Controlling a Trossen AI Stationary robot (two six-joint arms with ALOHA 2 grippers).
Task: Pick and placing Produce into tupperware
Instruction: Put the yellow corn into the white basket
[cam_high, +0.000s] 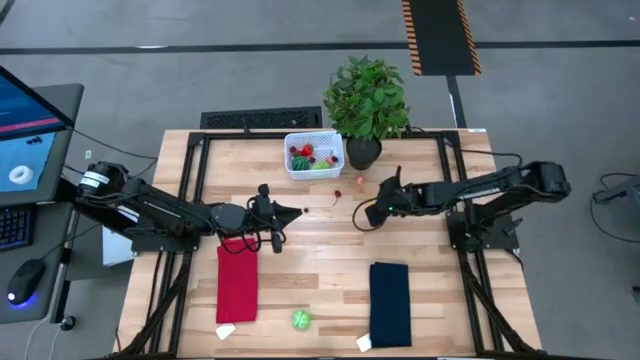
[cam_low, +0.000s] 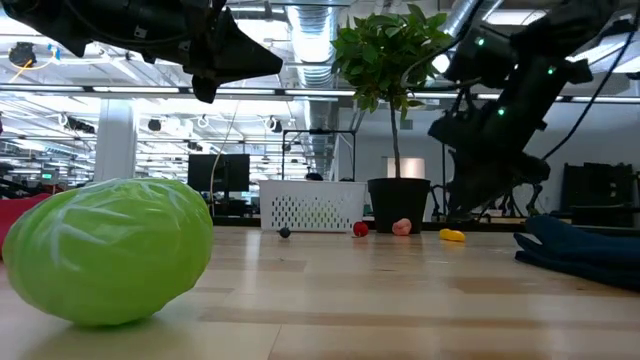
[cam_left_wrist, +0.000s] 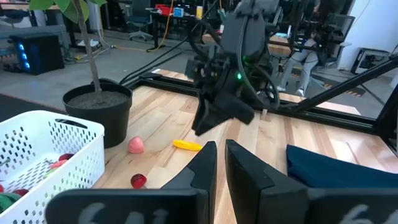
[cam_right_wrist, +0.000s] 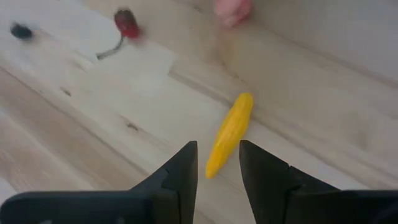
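The white mesh tupperware (cam_high: 314, 155) stands at the far middle of the table with several pieces of produce inside. Loose on the wood near it lie a pink piece (cam_left_wrist: 136, 145), a red cherry (cam_right_wrist: 126, 22) and a yellow, banana-like piece (cam_right_wrist: 230, 134). A green cabbage ball (cam_high: 301, 319) rests near the front edge. My right gripper (cam_right_wrist: 217, 162) is open and slants down over the yellow piece, whose near end lies between the fingertips without touching them. My left gripper (cam_left_wrist: 221, 165) is shut and empty, held level above the table's middle, pointing toward the right arm.
A potted plant (cam_high: 368, 100) stands right of the tupperware. A red cloth (cam_high: 237, 280) and a navy cloth (cam_high: 390, 303) lie toward the front edge. A tiny dark piece (cam_low: 285, 232) sits on the wood near the basket. The cabbage ball lies between the cloths.
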